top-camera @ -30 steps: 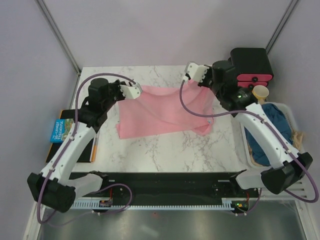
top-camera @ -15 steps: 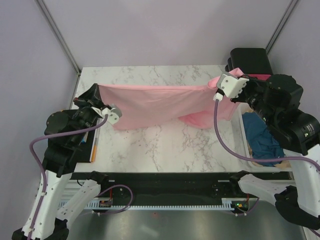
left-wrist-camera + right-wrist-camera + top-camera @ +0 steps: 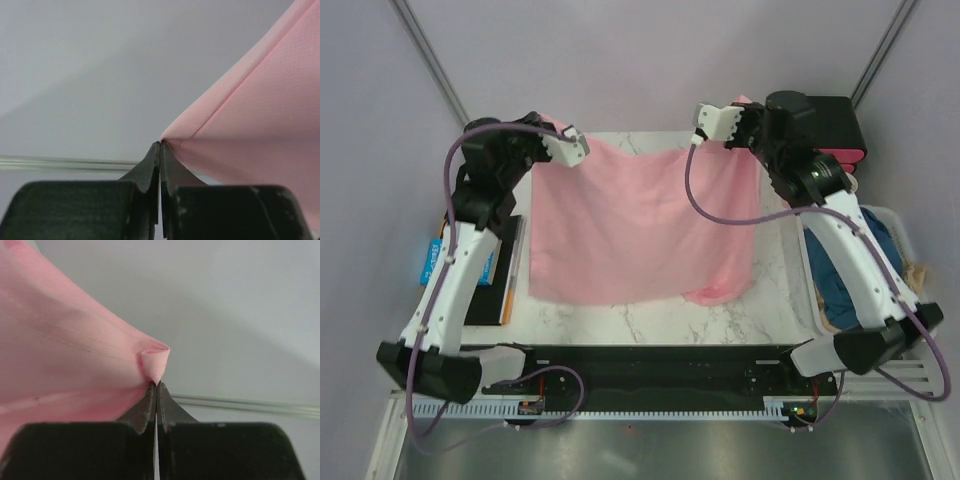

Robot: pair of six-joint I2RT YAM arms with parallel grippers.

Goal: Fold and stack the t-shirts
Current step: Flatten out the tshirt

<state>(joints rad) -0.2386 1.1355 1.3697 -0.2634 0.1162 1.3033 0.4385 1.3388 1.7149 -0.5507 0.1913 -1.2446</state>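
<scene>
Above the far edge of the tabletop (image 3: 720,320), the light pink t-shirt (image 3: 640,230) hung between the two arms. The left end effector (image 3: 578,146) was pinched shut on one upper corner of it, and the right end effector (image 3: 700,122) was pinched shut on the other. Each wrist view showed a small tuck of pink cloth caught at the very tips of closed fingers. From that sagging top edge the cloth ran down toward the near side as a broad sheet. Its lower hem appeared to reach the marble, though how much of it lay flat could not be told from overhead. The lower right corner looked bunched and folded under.

The dark teal-blue t-shirt (image 3: 830,285) sat in a heap in the white bin (image 3: 902,228) at the right, well apart from the pink one and not yet handled.

By my judgement, the step in hand was spreading the pink shirt open so that it could be laid flat before any fold was made. The next move would call for both arms to lower the top edge together. They would need to keep their spacing so the cloth stayed spread and settled without wrinkles, and the bunched corner would likely need smoothing. The thin pinch at each tip could slip if pulled too hard.
</scene>
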